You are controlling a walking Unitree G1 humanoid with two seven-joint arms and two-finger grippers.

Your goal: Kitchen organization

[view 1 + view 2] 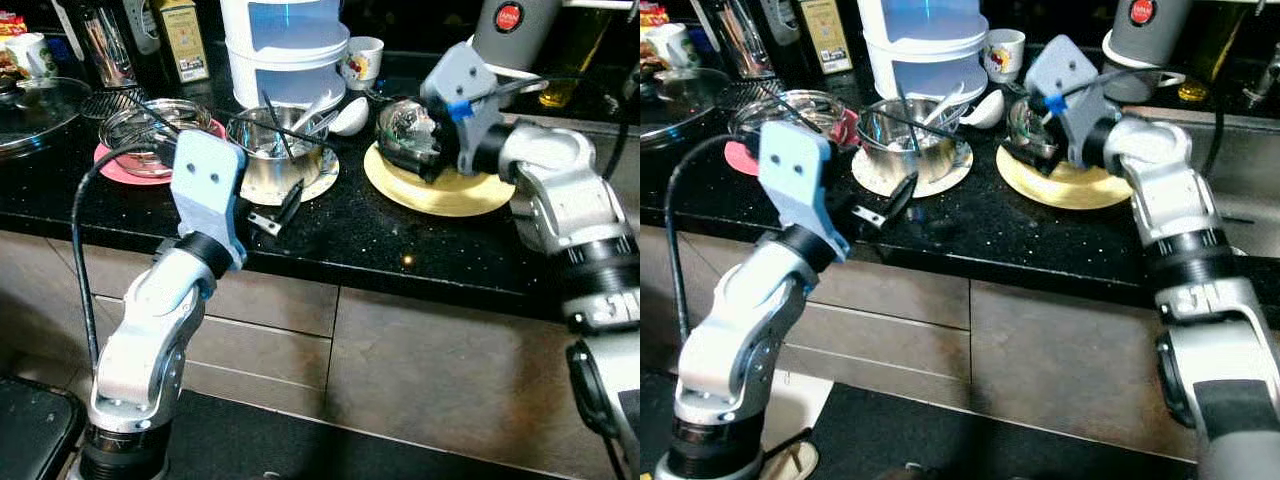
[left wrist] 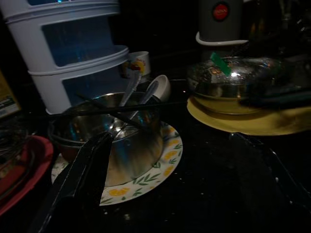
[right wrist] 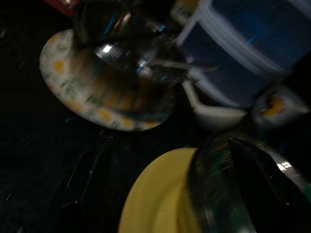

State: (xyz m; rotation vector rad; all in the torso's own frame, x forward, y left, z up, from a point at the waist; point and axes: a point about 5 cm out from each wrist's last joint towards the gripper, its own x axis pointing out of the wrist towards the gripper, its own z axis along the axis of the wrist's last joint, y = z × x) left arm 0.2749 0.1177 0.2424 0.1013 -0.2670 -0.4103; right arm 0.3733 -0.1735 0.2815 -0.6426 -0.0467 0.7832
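Observation:
My left gripper [image 1: 272, 212] hovers open over the black counter [image 1: 400, 235], just in front of a floral plate [image 1: 322, 180]. On that plate stands a steel bowl [image 1: 265, 150] with spoons in it. One left finger [image 2: 80, 177] shows dark beside this bowl in the left wrist view. My right gripper [image 1: 425, 160] is at a glass bowl [image 1: 403, 132] on a yellow plate [image 1: 445, 190]. One right finger [image 3: 265, 182] reaches over the bowl's rim. The other looks spread well apart, so the gripper reads as open.
A pink plate [image 1: 112, 160] with a glass bowl stands left of the steel bowl, and a glass lid [image 1: 30, 110] lies at the far left. Behind are stacked white containers [image 1: 285, 45], a cup [image 1: 362, 60], a white ceramic spoon [image 1: 350, 117] and a grey appliance [image 1: 512, 30].

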